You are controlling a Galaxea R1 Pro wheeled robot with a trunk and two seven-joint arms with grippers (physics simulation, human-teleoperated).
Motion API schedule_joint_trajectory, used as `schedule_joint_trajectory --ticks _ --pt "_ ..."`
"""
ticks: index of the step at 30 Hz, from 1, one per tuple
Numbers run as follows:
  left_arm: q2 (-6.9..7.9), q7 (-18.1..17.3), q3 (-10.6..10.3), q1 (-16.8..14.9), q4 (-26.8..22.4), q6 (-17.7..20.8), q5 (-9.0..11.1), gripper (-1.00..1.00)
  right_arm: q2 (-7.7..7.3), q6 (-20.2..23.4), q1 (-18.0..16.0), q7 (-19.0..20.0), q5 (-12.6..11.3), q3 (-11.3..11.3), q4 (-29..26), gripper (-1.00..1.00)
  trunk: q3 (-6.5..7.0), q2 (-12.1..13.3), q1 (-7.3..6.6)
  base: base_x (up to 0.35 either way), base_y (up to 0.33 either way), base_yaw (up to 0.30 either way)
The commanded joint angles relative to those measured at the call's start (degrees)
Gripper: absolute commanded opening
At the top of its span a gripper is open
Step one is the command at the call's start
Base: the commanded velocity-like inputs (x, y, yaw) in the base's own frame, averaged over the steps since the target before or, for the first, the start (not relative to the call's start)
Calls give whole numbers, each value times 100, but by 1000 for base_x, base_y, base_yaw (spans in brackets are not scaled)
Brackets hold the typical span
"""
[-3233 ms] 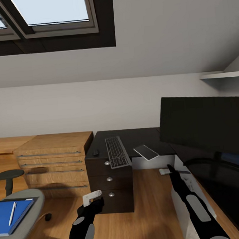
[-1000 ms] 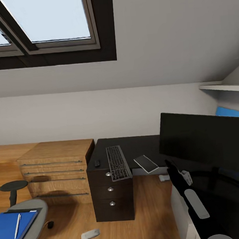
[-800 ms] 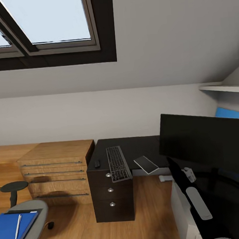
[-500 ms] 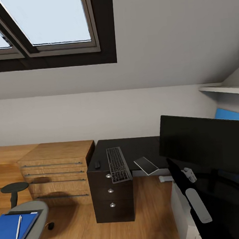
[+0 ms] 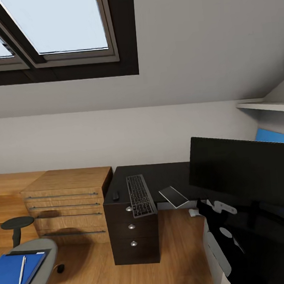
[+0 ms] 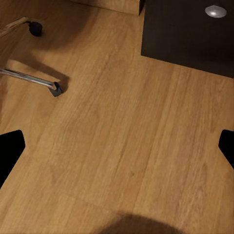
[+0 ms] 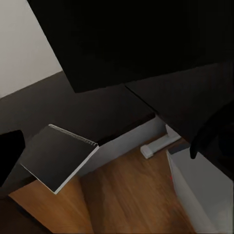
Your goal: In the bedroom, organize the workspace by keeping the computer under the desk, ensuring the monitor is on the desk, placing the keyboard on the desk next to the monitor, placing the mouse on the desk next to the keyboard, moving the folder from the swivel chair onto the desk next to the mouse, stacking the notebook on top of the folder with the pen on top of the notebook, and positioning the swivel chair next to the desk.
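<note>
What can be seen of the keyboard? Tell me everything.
The keyboard is a slim, flat board with dark keys set in a grey or silver frame. It lies flat on the dark desk, its long side running away from the camera, above the drawer column with round silver knobs. Its near end seems to reach slightly past the desk's front edge. The small black mouse sits just beside it, apart, and the tilted notebook lies on its other side. Neither gripper touches it.

The right arm (image 5: pixel 221 238) is black and smooth, with pale grey oval patches along it. A small white bracket sits at its 12 o'clock end. In both wrist views, the fingertips (image 6: pixel 9 151) are plain flat black shapes with slanted corners.
</note>
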Motion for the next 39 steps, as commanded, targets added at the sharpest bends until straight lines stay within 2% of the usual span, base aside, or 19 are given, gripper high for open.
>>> schedule_joint_trajectory --ticks 1,3,9,16,17,18,25,39 --pt "5 39 -44 -5 9 -32 61 100 4 -146 -4 -25 -40 3 35 100 -7 -5 0 0 0 0" --pt "3 39 -47 -5 44 -35 61 100 10 -412 -6 -56 -13 28 153 100 -7 -5 0 0 0 0" --pt "-2 39 -50 -5 146 -40 54 100 5 -568 -75 -155 124 127 366 100 -7 -5 0 0 0 0" --pt "0 39 -51 -5 203 -45 53 100 -14 -642 -169 -239 880 175 402 100 -7 -5 0 0 0 0" --pt "4 39 -50 -5 267 -45 52 100 23 -746 -178 -267 1260 197 270 100 -7 -5 0 0 0 0" --pt "4 39 -50 -5 279 -46 52 100 37 -763 -178 -267 1312 202 248 100 -7 -5 0 0 0 0" --pt "3 39 -51 -5 299 -46 52 100 58 -786 -179 -260 1400 208 223 100 -7 -5 0 0 0 0" --pt "-3 39 -58 -5 301 -46 44 100 75 -807 -173 -265 1419 221 224 100 -7 -5 0 0 0 0"
